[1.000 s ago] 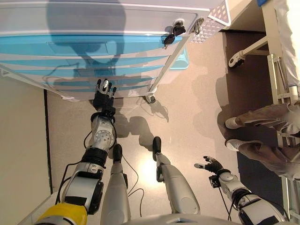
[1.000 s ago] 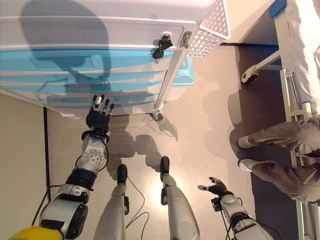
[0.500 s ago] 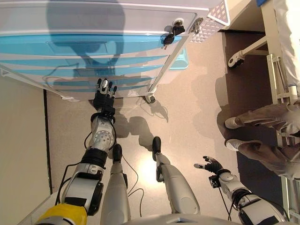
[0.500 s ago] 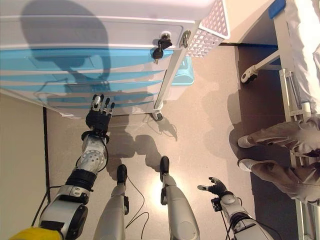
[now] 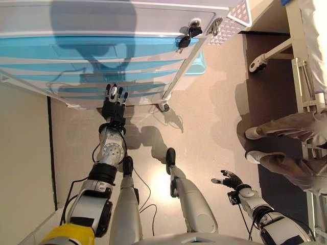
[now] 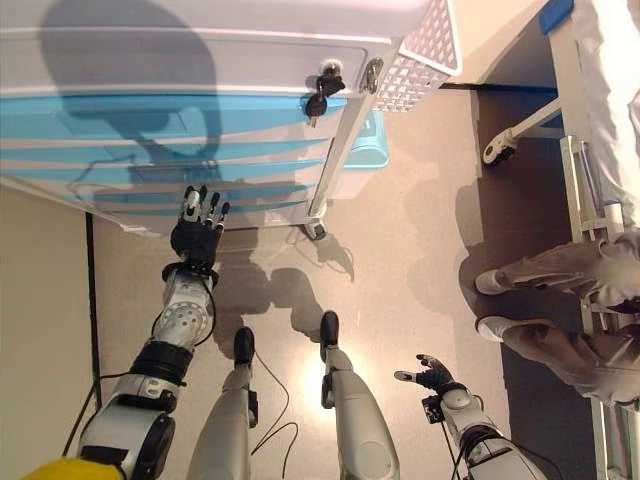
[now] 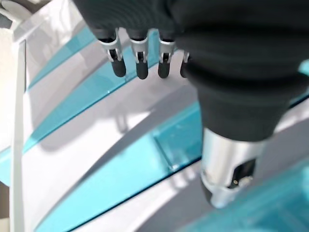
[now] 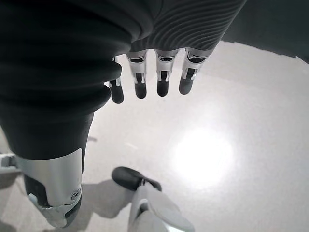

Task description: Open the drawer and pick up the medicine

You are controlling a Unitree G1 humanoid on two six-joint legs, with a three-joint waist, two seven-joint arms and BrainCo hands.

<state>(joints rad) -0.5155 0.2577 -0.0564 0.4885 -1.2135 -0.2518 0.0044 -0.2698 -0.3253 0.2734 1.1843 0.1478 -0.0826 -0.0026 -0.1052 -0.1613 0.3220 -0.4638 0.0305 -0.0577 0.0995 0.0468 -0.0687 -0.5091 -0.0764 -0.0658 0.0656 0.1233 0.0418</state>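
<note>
A white cart (image 5: pixel 102 20) with several blue drawer fronts (image 5: pixel 92 48) stands in front of me, all drawers shut. Black keys (image 5: pixel 186 35) hang from a lock at its upper right corner. My left hand (image 5: pixel 113 104) is stretched out, fingers straight, close to the lower drawers; in the left wrist view its fingertips (image 7: pixel 140 67) point at the blue drawer fronts (image 7: pixel 111 179) without touching. My right hand (image 5: pixel 231 179) hangs low at my right side, fingers relaxed and empty, over the floor (image 8: pixel 217 121). No medicine is in view.
A white perforated basket (image 5: pixel 232 20) hangs on the cart's right side. A blue bin (image 5: pixel 196 64) sits on the floor behind the cart's caster (image 5: pixel 163 107). A bed frame with a wheel (image 5: pixel 263 61) and a person's legs and shoes (image 5: pixel 278 148) are at the right.
My left hand has crept slightly forward toward the lower drawers. The right hand has not moved.
</note>
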